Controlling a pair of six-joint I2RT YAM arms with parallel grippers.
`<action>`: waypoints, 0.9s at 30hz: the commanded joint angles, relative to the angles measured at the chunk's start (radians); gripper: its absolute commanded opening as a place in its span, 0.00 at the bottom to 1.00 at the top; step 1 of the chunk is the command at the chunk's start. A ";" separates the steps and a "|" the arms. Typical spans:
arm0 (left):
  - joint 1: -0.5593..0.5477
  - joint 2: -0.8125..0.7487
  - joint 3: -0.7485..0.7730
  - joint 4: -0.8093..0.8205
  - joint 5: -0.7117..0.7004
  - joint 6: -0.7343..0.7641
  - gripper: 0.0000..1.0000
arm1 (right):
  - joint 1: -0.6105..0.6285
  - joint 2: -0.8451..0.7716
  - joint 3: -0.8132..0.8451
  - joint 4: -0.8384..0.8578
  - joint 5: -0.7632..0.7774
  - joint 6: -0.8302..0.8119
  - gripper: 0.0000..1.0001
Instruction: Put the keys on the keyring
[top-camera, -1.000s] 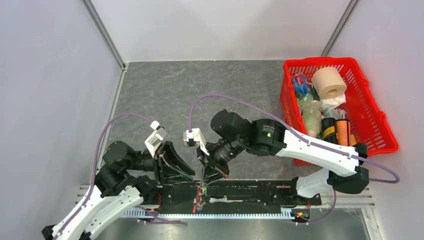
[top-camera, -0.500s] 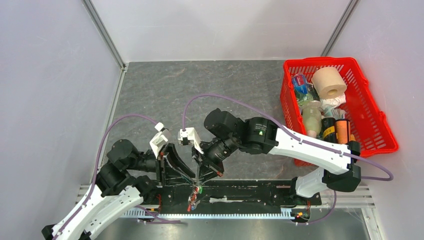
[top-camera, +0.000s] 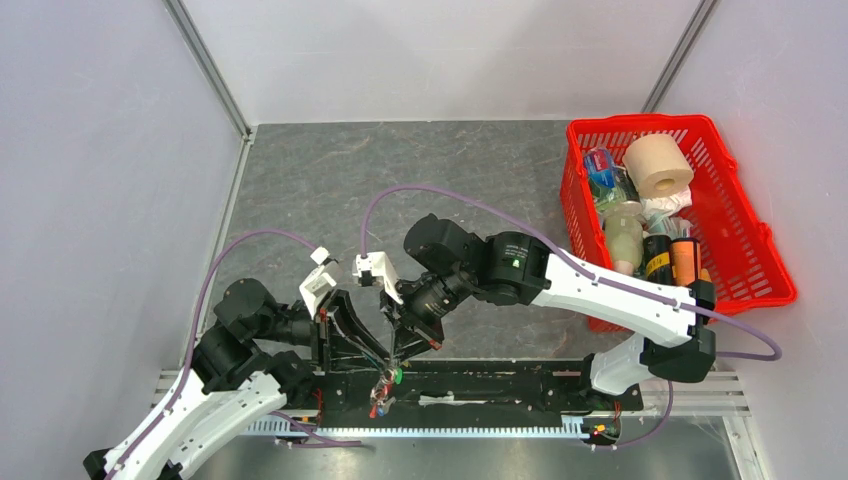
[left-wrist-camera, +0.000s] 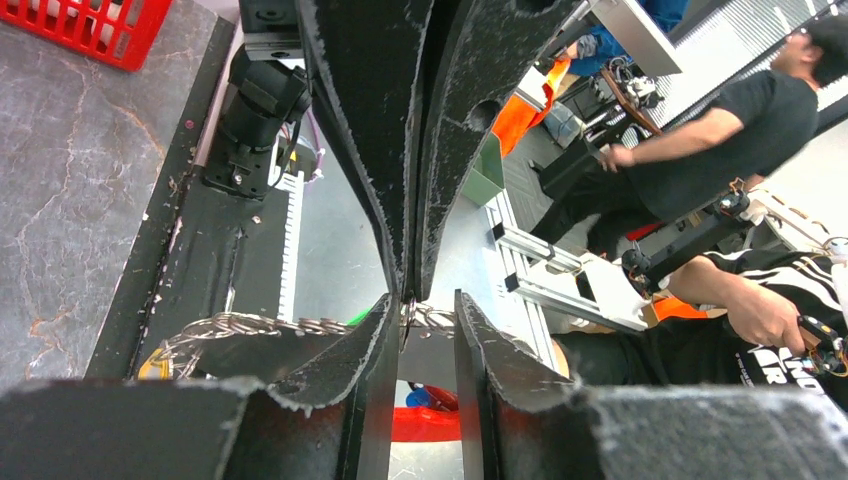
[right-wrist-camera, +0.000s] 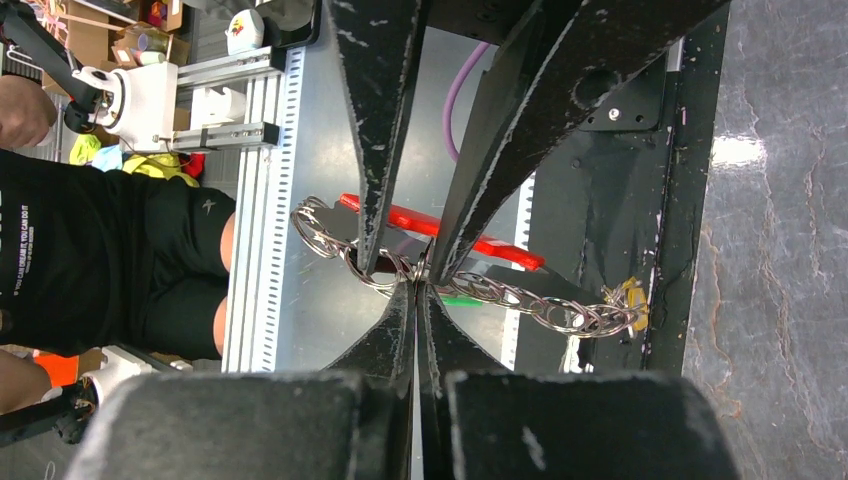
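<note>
The keyring's small silver ring (right-wrist-camera: 424, 268) is pinched in the shut tips of my right gripper (right-wrist-camera: 417, 285). Its chain (right-wrist-camera: 520, 303) trails to a cluster with a brass-coloured key (right-wrist-camera: 630, 295). The flat red fob (right-wrist-camera: 440, 230) hangs behind it, and a green key head (right-wrist-camera: 460, 300) shows by the chain. My left gripper (left-wrist-camera: 420, 305) is open, its fingers on either side of the ring (left-wrist-camera: 412, 315), tip to tip with the right gripper. A blue key head (left-wrist-camera: 415, 398) hangs by the fob (left-wrist-camera: 430, 425). In the top view both grippers (top-camera: 385, 358) (top-camera: 402, 352) meet above the near rail, with the bundle (top-camera: 383, 388) hanging below.
A red plastic basket (top-camera: 770, 260) with a paper roll, bottles and packets stands at the right. The black base plate and slotted rail (top-camera: 500, 385) run along the near edge. Grey walls enclose the marbled table (top-camera: 330, 180).
Both grippers have stayed almost in place, keeping the keyring bundle nearly where it was. The right gripper has stayed shut on the ring.
</note>
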 joint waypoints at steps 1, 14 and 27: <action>0.000 -0.001 0.014 0.002 0.030 0.034 0.32 | -0.003 0.013 0.052 0.038 -0.027 0.008 0.00; -0.001 0.007 0.001 0.001 0.038 0.037 0.30 | -0.005 0.017 0.068 0.038 -0.024 0.006 0.00; -0.001 0.013 0.001 0.003 0.042 0.057 0.02 | -0.005 0.022 0.076 0.038 -0.037 0.001 0.00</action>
